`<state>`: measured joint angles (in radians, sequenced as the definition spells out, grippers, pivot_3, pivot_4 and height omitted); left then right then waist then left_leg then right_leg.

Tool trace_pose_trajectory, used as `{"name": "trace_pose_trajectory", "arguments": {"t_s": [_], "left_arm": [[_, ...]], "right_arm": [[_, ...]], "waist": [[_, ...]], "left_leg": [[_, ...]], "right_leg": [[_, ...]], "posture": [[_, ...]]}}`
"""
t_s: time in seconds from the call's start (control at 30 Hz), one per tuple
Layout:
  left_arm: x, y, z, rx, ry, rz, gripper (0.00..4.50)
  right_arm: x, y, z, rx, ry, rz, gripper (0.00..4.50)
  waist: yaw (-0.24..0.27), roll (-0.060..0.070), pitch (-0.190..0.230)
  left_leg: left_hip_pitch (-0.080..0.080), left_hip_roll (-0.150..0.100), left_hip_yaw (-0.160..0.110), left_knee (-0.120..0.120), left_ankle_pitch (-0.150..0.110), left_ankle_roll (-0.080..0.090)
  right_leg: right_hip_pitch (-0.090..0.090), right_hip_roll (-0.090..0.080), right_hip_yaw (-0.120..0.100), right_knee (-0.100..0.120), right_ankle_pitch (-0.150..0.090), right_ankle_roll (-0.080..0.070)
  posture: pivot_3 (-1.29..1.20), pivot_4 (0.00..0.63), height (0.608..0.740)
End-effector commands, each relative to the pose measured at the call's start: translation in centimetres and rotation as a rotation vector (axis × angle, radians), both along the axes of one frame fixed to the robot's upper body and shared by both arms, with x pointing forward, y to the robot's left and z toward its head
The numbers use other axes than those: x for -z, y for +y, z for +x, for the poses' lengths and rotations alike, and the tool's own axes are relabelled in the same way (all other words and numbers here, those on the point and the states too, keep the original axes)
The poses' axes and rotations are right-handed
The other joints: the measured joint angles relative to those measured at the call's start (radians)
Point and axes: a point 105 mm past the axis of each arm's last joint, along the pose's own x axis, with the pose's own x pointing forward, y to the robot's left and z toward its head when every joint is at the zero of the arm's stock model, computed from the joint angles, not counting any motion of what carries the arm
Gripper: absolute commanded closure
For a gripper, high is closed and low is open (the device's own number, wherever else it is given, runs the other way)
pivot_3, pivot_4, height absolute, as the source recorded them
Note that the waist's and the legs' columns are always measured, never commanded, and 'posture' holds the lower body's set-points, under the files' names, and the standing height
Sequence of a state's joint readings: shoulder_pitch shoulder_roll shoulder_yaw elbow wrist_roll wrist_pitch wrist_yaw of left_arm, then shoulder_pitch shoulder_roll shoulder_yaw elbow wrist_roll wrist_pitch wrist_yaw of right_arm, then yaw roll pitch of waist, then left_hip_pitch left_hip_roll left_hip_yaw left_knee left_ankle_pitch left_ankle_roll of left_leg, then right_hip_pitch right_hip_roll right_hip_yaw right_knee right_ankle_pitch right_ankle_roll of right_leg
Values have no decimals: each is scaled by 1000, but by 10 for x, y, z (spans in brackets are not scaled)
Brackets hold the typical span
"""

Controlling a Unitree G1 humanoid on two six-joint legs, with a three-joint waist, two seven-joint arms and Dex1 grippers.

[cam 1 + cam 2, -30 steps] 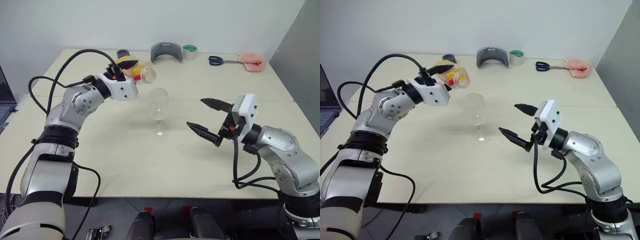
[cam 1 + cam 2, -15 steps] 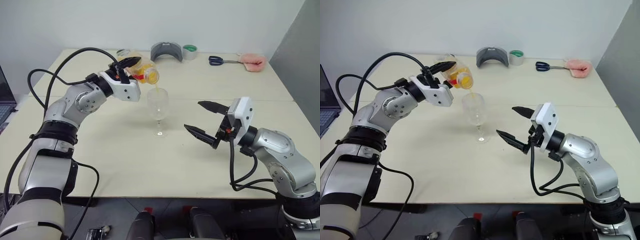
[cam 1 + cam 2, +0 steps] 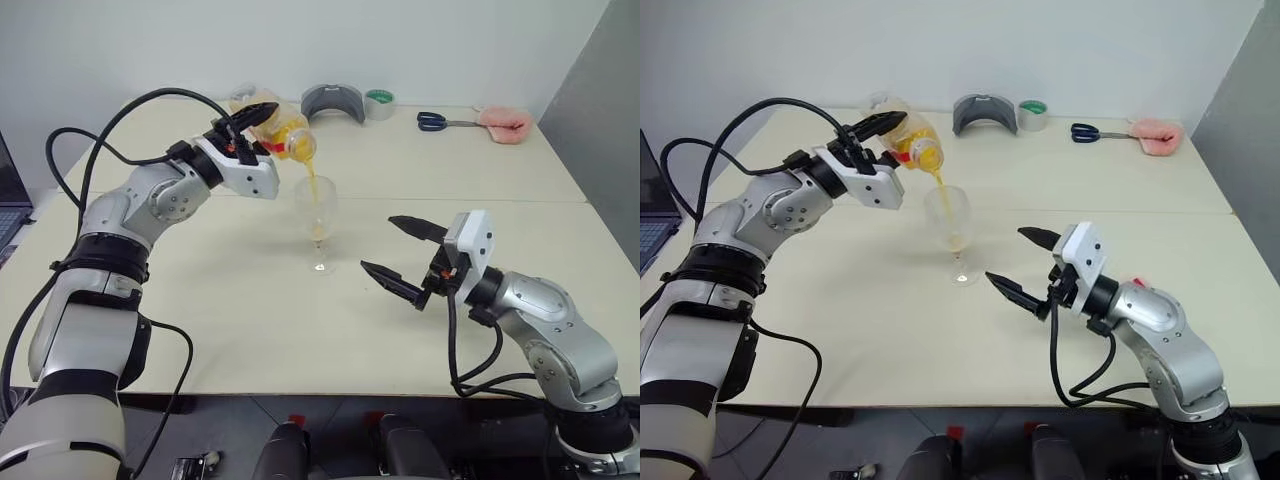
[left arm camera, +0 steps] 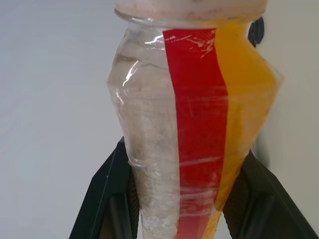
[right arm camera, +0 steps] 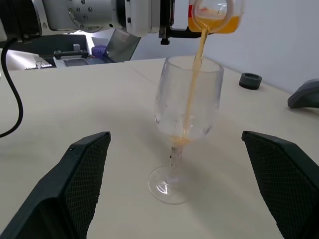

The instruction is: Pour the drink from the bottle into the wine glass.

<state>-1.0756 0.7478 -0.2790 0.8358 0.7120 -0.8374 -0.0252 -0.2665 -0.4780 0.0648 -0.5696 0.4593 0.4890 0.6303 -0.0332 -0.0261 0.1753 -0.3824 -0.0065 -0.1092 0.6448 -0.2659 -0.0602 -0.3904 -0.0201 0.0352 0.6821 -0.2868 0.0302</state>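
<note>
Left fingers (image 3: 250,119) clamp the thin, crushable bottle (image 3: 272,122) mid-body, pouring drink (image 3: 312,190) into the fragile wine glass (image 3: 316,208); right fingers (image 3: 405,255), at four o'clock, spread wide, empty.

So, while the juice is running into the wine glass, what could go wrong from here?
1. Nothing holds the wine glass: the right hand is open beside it, not touching. A bump from the bottle could probably tip it on its thin stem.
2. The drink falls as a thin stream close to the rim; a small shift of the left hand may send it onto the table.
</note>
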Motion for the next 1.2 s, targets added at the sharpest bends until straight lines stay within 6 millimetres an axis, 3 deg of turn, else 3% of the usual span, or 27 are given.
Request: {"name": "trace_pose_trajectory", "arguments": {"t_s": [0.03, 0.7, 1.2], "left_arm": [[-29, 0, -6, 17, -100, -15, 2766], [-37, 2, -5, 7, -141, 14, 2766], [-42, 6, -3, -13, -162, 27, 2766]], "right_arm": [[-10, 6, -8, -17, -48, 23, 0], [-6, 10, -11, 23, -31, 74, 0], [-19, 7, -13, 20, -44, 122, 0]], "waist": [[0, 0, 0], [0, 0, 0], [-1, 0, 0]], "left_leg": [[0, 0, 0, 0, 0, 0], [0, 0, 0, 0, 0, 0], [0, 0, 0, 0, 0, 0]], "right_leg": [[0, 0, 0, 0, 0, 0], [0, 0, 0, 0, 0, 0], [0, 0, 0, 0, 0, 0]], "posture": [[0, 150, 740], [0, 150, 740], [0, 150, 740]]}}
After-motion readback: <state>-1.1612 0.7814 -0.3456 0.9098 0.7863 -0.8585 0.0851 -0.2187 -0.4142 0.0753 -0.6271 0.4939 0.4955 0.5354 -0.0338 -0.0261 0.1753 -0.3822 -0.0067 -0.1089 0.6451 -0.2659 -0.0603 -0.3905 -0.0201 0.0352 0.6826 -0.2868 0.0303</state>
